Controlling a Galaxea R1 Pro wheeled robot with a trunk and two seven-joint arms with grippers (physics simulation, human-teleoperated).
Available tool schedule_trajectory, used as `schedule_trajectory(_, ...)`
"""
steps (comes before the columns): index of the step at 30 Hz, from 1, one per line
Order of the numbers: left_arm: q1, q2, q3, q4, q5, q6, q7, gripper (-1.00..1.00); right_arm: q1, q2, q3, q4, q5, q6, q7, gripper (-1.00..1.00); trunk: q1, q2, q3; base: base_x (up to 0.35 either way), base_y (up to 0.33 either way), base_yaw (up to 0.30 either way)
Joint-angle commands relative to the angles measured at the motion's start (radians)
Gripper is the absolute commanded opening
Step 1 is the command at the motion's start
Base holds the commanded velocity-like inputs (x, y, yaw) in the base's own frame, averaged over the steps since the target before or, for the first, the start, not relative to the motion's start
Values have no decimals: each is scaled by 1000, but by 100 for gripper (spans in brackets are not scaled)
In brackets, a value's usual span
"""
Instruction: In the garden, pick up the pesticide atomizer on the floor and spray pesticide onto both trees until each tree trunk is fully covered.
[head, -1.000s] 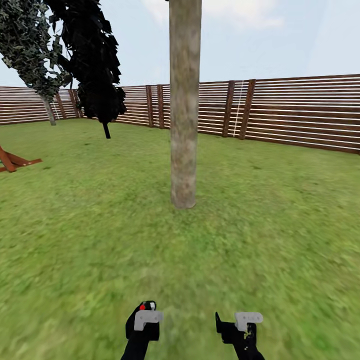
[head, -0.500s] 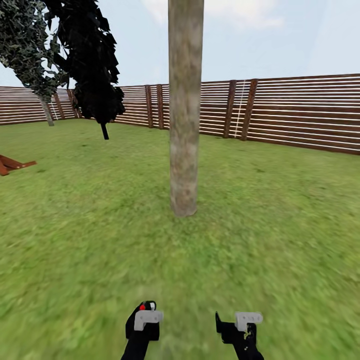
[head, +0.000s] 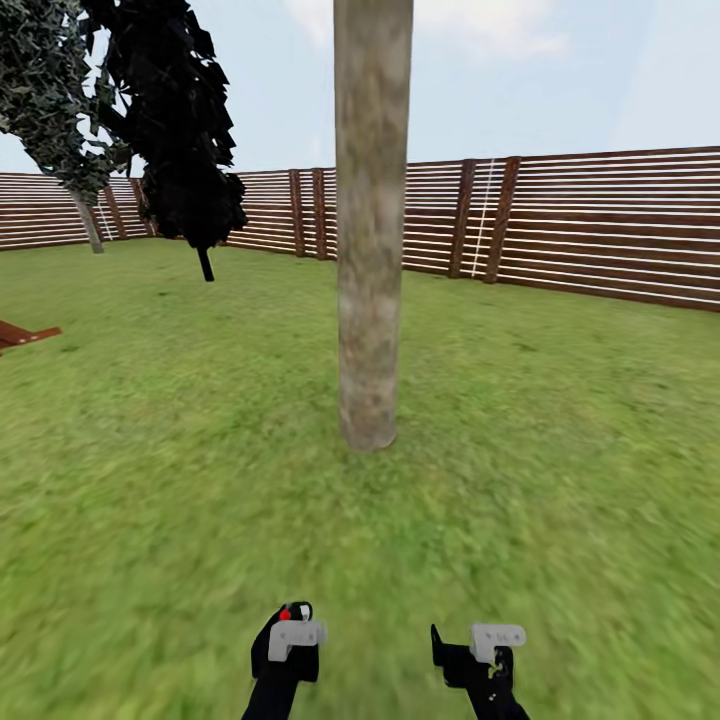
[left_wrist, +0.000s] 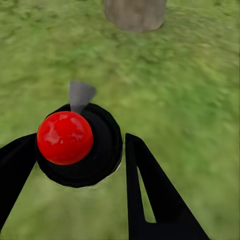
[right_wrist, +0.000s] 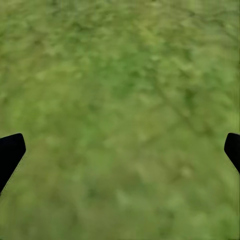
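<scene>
The tree trunk (head: 371, 220) looms nearer than a second ago as the robot approaches, left gripper (left_wrist: 75, 150) closed around the pesticide atomizer (left_wrist: 77, 142), right gripper (right_wrist: 120, 150) wide apart and empty.

Head view high, facing forward and down over lawn (head: 560, 480) to trunk (head: 372, 220) and fence (head: 600, 225), left wrist view low, facing the trunk base (left_wrist: 135, 12), shared with head view, right wrist view close over grass (right_wrist: 125, 110)

one tree trunk (head: 371, 230), two end effectors
</scene>
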Motion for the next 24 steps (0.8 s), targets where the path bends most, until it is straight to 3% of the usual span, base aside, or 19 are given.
schedule_trajectory(1, -1, 1, -5, -1, 10, -7, 6, -100, 0, 0, 2, -2, 2, 7, -5, 100, 0, 0, -1, 335, 0, 0)
schedule_trajectory(8, -1, 5, -6, -6, 11, 7, 2, -100, 0, -3, -2, -3, 2, 8, -1, 100, 0, 0, -1, 292, 0, 0)
schedule_trajectory(10, 0, 9, -9, -20, 11, 86, 4, -100, 0, -4, -1, -16, 2, 11, 1, 100, 0, 0, -1, 92, 0, 0)
schedule_trajectory(13, 0, 15, -17, -113, 10, 303, 8, -100, 0, -6, -2, -52, 2, 23, 3, 100, 0, 0, -1, 31, 0, 0)
schedule_trajectory(15, -1, 40, -18, -179, 5, 402, 8, -100, 0, -6, -5, -70, 2, 31, 3, 100, 0, 0, -1, 10, 0, 0)
schedule_trajectory(20, -6, 93, -11, -275, -5, 507, 7, -100, 0, -6, -9, -100, 2, 112, 3, 100, 0, 0, -1, 3, 0, 0)
schedule_trajectory(24, -25, 133, -9, -296, -7, 540, 5, -100, -6, -8, -11, -112, 3, 143, 43, 100, 0, 0, -1, 0, 0, 0)
